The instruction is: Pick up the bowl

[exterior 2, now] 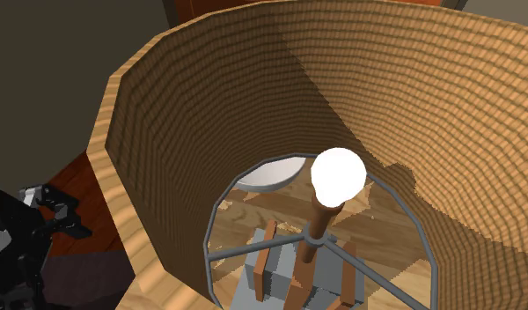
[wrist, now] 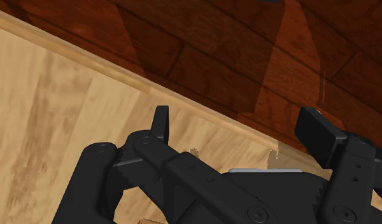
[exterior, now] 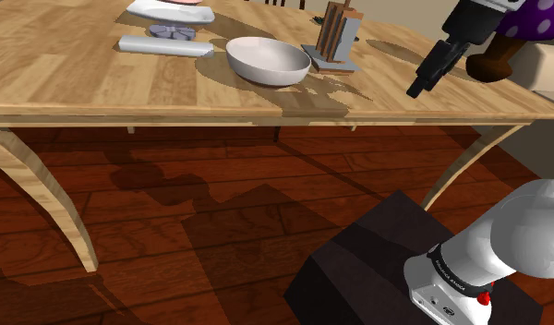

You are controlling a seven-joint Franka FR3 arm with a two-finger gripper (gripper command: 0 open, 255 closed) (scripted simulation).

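Hovering hand over the edge of the wooden surface, well apart from the white bowl.
Its fingers stand wide apart, with nothing held between them.

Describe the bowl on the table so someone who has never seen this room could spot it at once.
Find the long light wooden table. Midway along it sits a shallow round white bowl, between a flat-lying grey tube and a brown slatted lamp base. Unlike both, it is wide, hollow and empty.
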